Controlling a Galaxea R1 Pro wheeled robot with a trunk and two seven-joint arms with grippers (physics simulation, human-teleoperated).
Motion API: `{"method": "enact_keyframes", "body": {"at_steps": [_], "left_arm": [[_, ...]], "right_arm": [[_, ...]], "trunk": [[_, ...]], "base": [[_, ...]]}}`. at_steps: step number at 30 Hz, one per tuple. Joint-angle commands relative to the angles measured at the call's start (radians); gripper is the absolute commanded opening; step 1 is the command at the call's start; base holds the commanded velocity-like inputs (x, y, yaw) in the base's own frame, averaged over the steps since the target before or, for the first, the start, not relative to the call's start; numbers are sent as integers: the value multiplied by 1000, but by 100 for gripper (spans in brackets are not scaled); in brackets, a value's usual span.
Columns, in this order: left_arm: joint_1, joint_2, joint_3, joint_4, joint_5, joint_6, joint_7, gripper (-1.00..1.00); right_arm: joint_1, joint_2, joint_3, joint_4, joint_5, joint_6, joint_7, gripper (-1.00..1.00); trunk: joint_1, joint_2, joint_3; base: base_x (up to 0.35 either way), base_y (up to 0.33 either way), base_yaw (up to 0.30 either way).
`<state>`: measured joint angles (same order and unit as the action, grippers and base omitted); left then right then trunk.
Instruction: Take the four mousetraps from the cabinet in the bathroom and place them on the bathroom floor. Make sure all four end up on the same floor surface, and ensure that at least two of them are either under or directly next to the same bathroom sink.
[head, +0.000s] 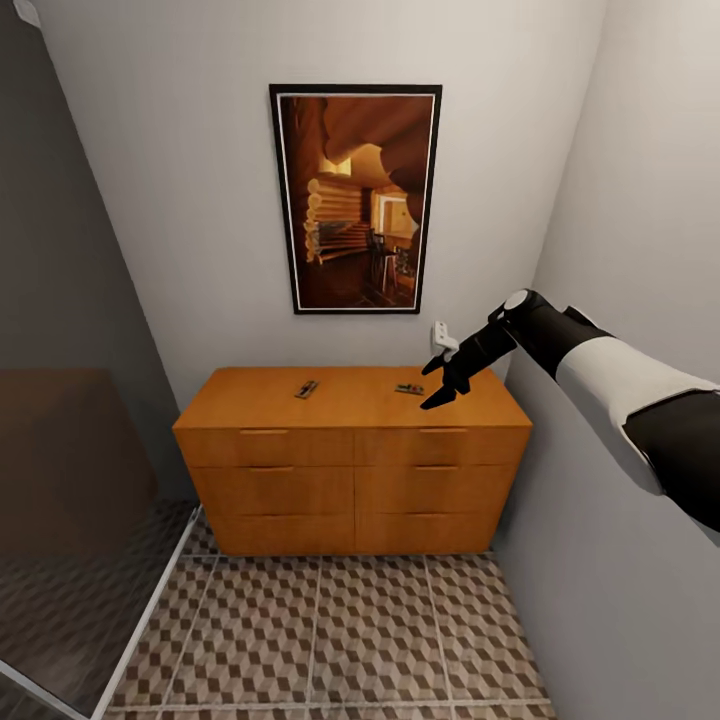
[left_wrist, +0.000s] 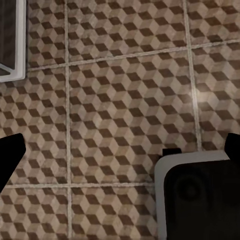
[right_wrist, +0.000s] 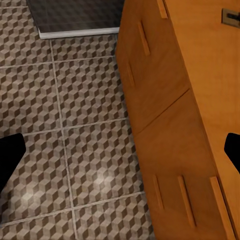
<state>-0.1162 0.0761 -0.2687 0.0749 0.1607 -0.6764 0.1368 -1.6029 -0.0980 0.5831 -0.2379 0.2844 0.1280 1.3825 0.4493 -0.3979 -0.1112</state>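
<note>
A robot's right gripper (head: 441, 383), fingers spread and empty, hovers over the right end of an orange-brown cabinet (head: 352, 470), just right of one mousetrap (head: 408, 389); another (head: 307, 389) lies further left; next it likely must lower and pinch the nearer trap.

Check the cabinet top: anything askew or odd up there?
Nothing damaged. Two mousetraps lie on the cabinet: one sits at an angle to the edges, the other lies straighter, just left of the open right gripper.
</note>
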Motion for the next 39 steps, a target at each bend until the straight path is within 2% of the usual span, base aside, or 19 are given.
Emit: {"method": "enact_keyframes", "body": {"at_steps": [1,13,23,29,39], "left_arm": [[2,1,-9,4,7,-6,1,100],[46,25,-9,4,7,-8,1,100],[51,26,-9,3,7,-8,1,100],[52,27,-9,3,7,-6,1,100],[52,27,-9,3,7,-6,1,100]], "right_arm": [[0,0,-6,-2,9,10,5,100],[2,-3,-6,-1,9,3,4,100],[3,-3,-6,-1,9,-20,0,100],[3,-3,-6,-1,9,-24,-24,100],[24,-2,-6,-1,9,-26,-29,100]], "trunk": [[1,-2,-2],[1,-2,-2],[1,-2,-2],[1,-2,-2],[1,-2,-2]], "base": [[23,0,0],[7,0,0],[0,0,0],[19,0,0],[206,0,0]]}}
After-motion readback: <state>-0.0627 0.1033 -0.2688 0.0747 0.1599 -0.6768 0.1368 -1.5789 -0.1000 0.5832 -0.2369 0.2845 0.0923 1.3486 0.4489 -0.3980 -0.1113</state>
